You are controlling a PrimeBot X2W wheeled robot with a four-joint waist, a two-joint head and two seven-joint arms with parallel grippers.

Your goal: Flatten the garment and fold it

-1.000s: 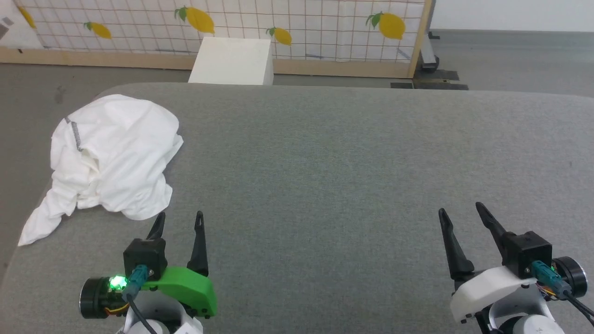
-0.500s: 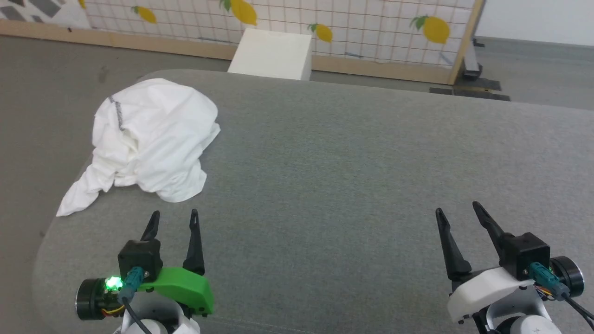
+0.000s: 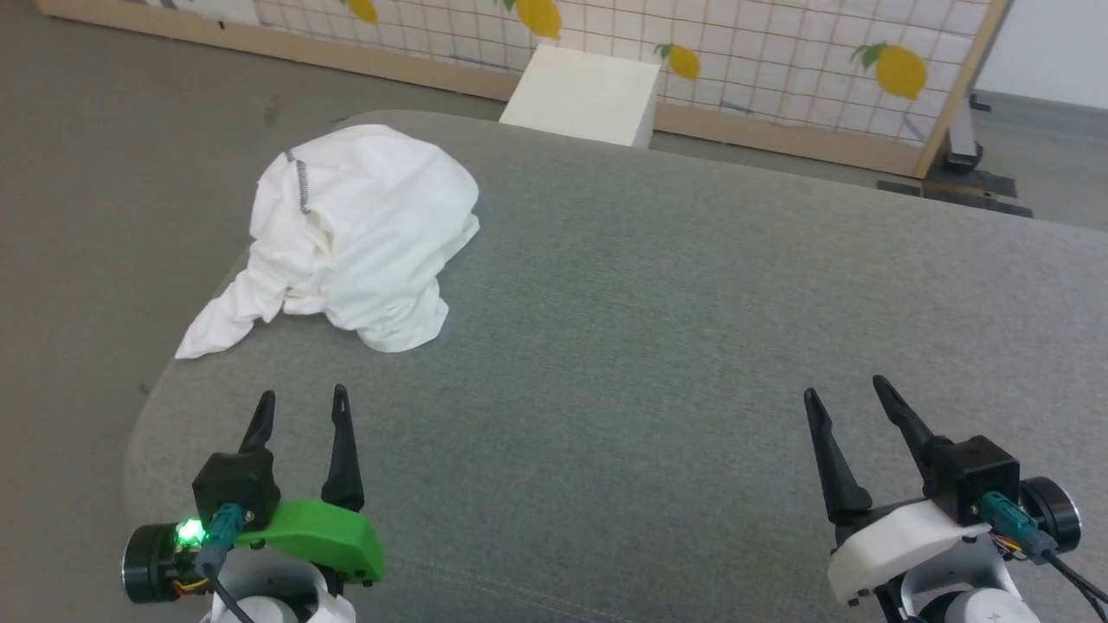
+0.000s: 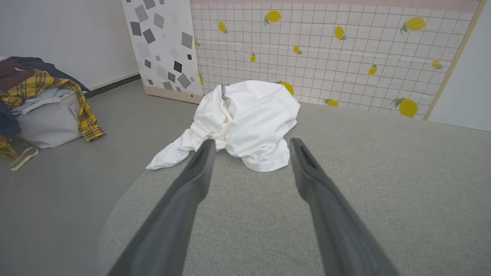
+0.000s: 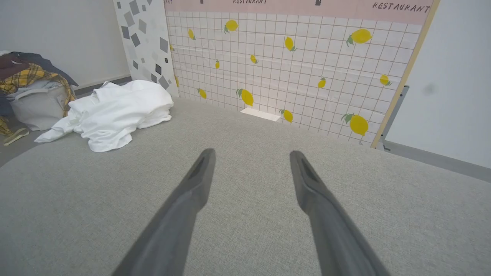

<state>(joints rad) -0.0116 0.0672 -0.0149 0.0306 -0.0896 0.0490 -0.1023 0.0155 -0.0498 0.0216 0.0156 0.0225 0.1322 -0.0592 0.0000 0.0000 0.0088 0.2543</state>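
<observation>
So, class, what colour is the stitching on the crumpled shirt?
Dark grey stitching on white shirt; head view.

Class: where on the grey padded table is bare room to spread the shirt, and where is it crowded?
Bare: grey padded table from the crumpled white thin-fabric shirt to the right edge, and between left gripper and right gripper. Crowded: the far left corner, under the shirt.

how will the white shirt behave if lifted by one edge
Probably floppy: the white shirt lies in soft crumpled folds, so it would likely drape and unfurl. It looks thin, likely light. Its trailing end reaches the edge of the grey table; a push might slide it off.
</observation>
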